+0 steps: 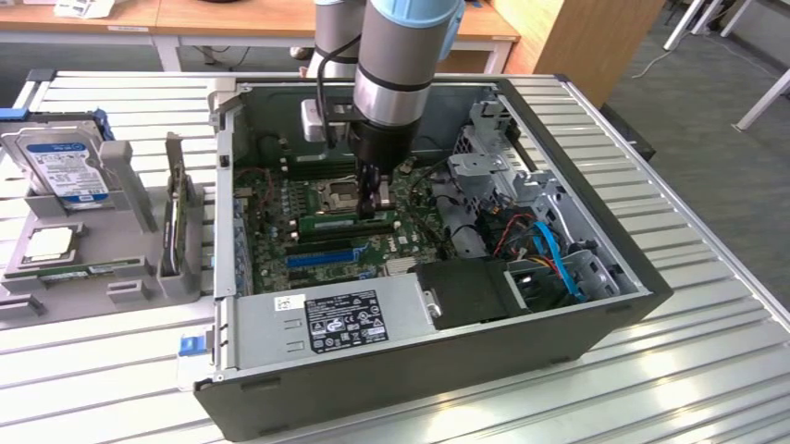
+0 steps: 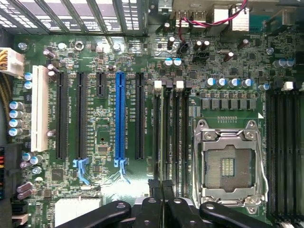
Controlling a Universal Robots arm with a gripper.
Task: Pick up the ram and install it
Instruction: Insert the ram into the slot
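Gripper (image 1: 370, 211) (image 2: 160, 187): narrow, closed on the ram's top edge, centre of the exterior view.
Ram (image 1: 331, 223): upright on the motherboard (image 1: 281, 211), just below the CPU socket (image 1: 336, 192) in frame.

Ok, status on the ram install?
Gripper shut, low inside the case, tips at the ram. Ram lies beside the CPU socket; seated or not, cannot tell. No obstruction seen there.

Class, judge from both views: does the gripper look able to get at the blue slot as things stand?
Probably yes. The case lies open, the blue slot is bare with no card in it, and the gripper, apparently shut on the ram, stands close by over the board.
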